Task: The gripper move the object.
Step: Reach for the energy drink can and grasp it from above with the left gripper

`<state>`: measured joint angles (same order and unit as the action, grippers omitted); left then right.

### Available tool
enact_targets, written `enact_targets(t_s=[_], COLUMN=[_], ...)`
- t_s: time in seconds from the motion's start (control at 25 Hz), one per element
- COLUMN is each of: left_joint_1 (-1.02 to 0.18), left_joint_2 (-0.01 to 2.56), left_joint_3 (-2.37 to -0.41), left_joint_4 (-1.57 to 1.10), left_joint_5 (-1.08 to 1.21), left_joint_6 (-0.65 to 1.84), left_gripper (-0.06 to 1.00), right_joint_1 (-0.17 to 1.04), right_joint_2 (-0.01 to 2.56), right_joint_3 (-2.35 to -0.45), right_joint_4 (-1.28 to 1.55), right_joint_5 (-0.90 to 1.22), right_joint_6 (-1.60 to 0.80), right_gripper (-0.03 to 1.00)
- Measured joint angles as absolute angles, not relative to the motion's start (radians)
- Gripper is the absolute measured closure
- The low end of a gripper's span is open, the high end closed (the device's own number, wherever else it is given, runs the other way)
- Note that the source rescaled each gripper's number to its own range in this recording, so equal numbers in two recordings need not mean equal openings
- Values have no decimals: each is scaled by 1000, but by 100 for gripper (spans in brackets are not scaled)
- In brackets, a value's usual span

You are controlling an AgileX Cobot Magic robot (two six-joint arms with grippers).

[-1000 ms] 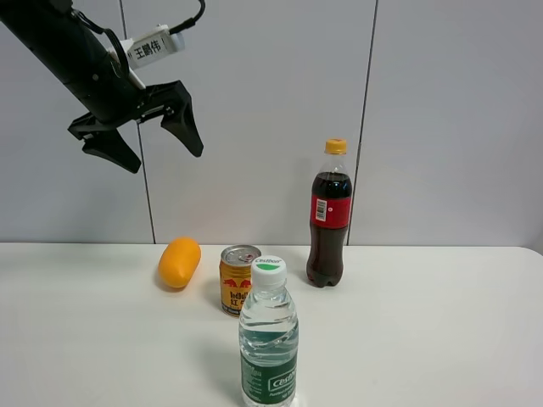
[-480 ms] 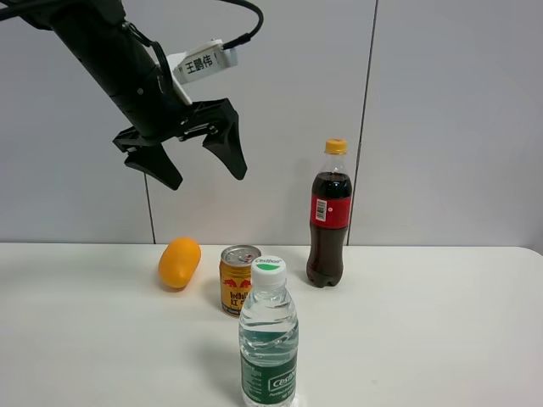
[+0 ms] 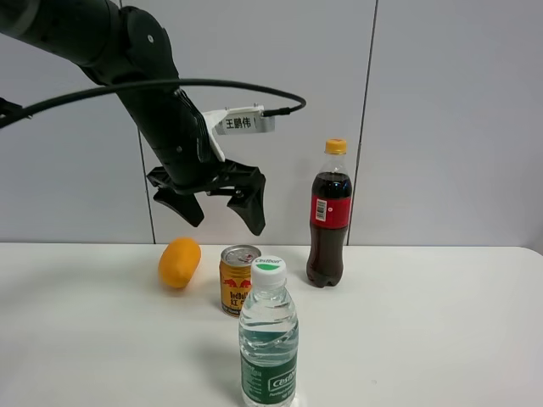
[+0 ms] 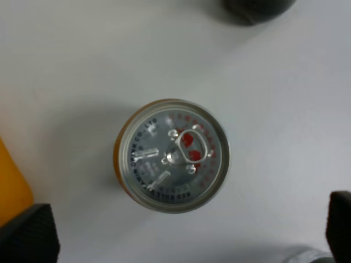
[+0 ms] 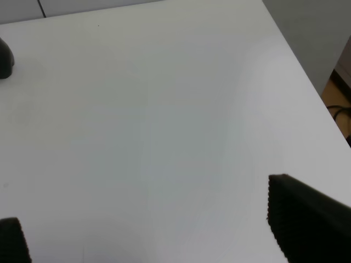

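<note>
- Black left pincer [image 3: 226, 225]: jaws spread wide, empty, hanging in the air above the gold-yellow can [image 3: 231, 280]. Tips point down at it, no contact.
- Left wrist view: the can's silver top sits roughly centred between the two pads [image 4: 27, 238]. The gap looks wider than the can, so alignment reads good.
- Can: upright on the white counter [image 3: 441, 339], pull tab in place.
- Neighbours: orange fruit [image 3: 179, 262] just beside the can on one side. Water bottle [image 3: 269, 339] stands in front toward the camera and hides part of the can. Cola bottle [image 3: 329, 220] is near on the other side, a bit further back.
- Right pincer [image 5: 159, 230]: jaws apart, nothing between them, over bare counter. Not visible in the high view.
- Progress, my read: approach roughly done, nothing grasped, can not yet moved.
- Left to do: descend, close on the can, lift, carry, set down. Destination can't be told from these views.
- Risk: tight spot. The wrist view shows the fruit right next to one pad, so a finger could clip it or the water bottle on the way down.
</note>
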<state>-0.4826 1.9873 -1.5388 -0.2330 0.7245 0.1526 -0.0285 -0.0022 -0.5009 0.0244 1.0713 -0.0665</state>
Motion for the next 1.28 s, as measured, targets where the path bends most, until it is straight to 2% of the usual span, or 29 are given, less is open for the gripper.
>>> enact_targets(t_s=[0.48,1.28], left_joint_1=[-533,-535], left_joint_2=[2093,2181], left_joint_3=[-1539,-1539], left_joint_4=[-233,-125], left_joint_5=[606,493], left_joint_6=[159,164], left_gripper=[-6,-6], right_joint_1=[-29,-29], right_joint_2=[-2,-2], right_joint_3=[-501,-501], right_joint_4=[24,24], right_joint_5=[1071,1071], right_joint_6=[-66,-66], right_gripper=[-3,-3])
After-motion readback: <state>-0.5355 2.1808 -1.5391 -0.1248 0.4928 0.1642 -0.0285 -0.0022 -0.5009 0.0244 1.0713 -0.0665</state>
